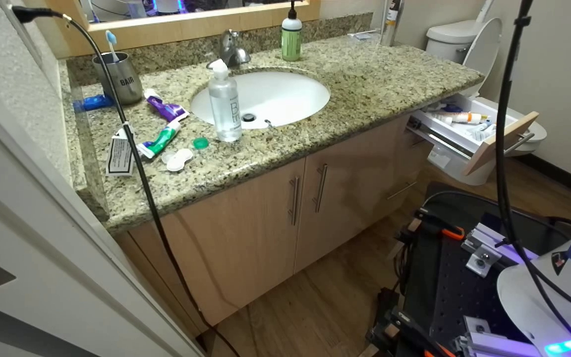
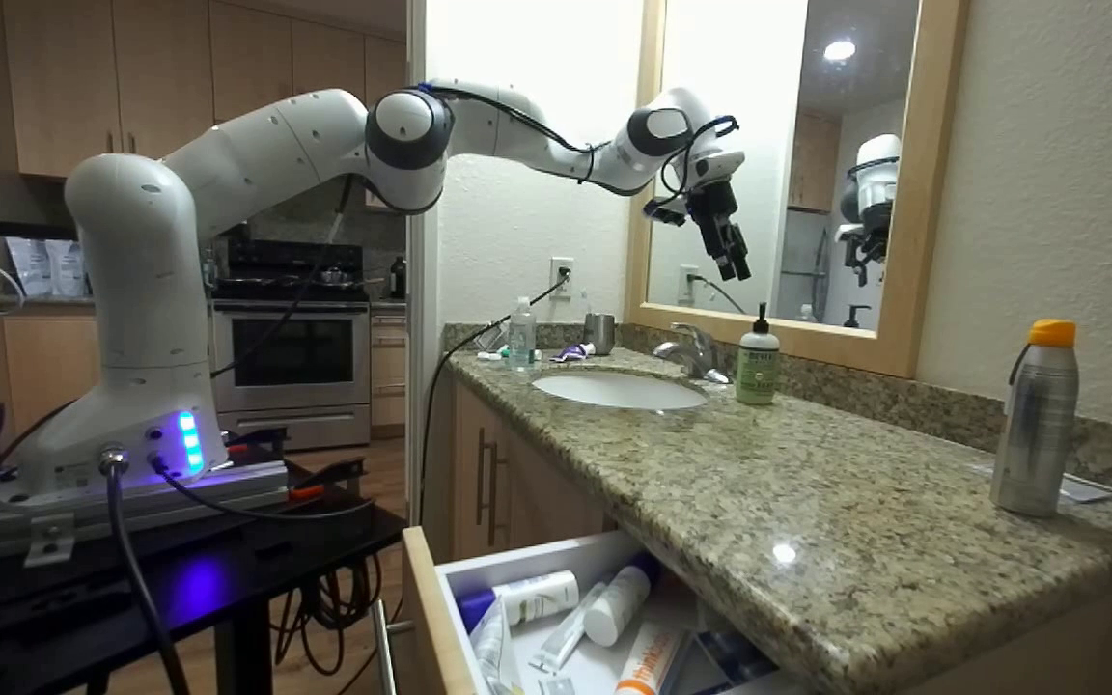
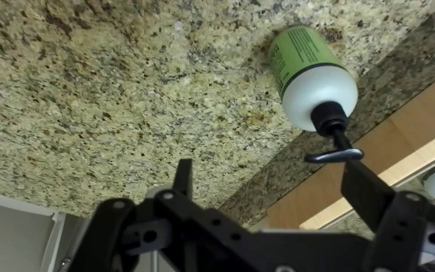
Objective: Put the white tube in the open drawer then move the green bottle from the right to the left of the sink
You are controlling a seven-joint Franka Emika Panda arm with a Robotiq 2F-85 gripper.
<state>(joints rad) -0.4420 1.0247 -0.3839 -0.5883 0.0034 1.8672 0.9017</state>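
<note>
The gripper hangs in the air over the granite countertop, tipped downward, its fingers spread wide, with speckled stone showing through the gap. The white arm reaches across to it from the near right.

As I face the sink, the green bottle stands upright on its right, near the faucet and close to the backsplash. The gripper is apart from it, a bit higher than its top. A clear pump bottle stands at the sink's near left edge. Farther left lie a purple tube and a green-and-white tube, with a steel cup holding a toothbrush beyond them.

Over to the right, the open drawer juts out below the counter's near edge. Inside, a slim white tube lies between a blue-ended tube and a thicker white container; its markings are too small to read. A silver can with an orange cap stands upright at the counter's far right.
</note>
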